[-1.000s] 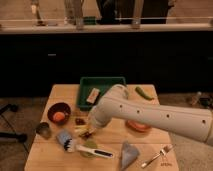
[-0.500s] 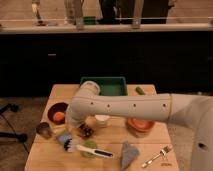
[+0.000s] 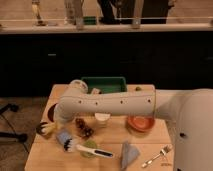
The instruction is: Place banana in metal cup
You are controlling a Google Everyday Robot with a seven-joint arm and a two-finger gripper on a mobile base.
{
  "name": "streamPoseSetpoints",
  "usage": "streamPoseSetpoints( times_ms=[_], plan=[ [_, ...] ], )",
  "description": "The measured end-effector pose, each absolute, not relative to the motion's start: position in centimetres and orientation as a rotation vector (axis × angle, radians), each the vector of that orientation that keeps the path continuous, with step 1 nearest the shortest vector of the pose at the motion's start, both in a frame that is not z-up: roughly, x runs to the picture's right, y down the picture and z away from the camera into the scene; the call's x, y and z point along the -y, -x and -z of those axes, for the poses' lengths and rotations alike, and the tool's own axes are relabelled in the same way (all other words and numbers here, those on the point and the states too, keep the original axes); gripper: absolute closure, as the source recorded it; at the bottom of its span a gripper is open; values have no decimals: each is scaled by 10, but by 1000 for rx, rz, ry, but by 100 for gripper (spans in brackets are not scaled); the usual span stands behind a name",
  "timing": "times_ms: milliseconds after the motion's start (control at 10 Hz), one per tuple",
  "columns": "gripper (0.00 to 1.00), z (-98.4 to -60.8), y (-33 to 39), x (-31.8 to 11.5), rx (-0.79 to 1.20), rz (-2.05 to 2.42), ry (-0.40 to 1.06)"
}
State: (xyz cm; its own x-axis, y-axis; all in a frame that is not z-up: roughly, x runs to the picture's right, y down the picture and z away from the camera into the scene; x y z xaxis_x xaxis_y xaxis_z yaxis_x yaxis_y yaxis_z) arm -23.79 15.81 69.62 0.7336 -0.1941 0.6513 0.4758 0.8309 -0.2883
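The metal cup (image 3: 41, 129) is small, dull grey and stands at the table's left edge. My arm reaches across the table from the right, and my gripper (image 3: 54, 126) is at its left end, just right of and above the cup. The pale yellow banana (image 3: 50, 131) shows at the gripper's tip, touching or just over the cup's right rim. The gripper looks shut on the banana, though the wrist hides most of the fingers.
A dark red bowl (image 3: 50, 112) sits behind the gripper, partly hidden. A green tray (image 3: 104, 83) stands at the back, and a white cup (image 3: 78, 85) in the middle of the table. An orange bowl (image 3: 140, 123), a brown cone-like object (image 3: 84, 129), a white-handled brush (image 3: 85, 148), a grey cloth (image 3: 129, 153) and a fork (image 3: 156, 156) lie nearby.
My arm has swung left across the table, carrying the banana from the middle over to the metal cup at the left edge.
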Motion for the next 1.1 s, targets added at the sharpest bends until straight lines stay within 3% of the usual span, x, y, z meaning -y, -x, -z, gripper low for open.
streamPoseSetpoints(
  times_ms=[1100],
  plan=[
    [100,-718,328,-155,704,481,510]
  ],
)
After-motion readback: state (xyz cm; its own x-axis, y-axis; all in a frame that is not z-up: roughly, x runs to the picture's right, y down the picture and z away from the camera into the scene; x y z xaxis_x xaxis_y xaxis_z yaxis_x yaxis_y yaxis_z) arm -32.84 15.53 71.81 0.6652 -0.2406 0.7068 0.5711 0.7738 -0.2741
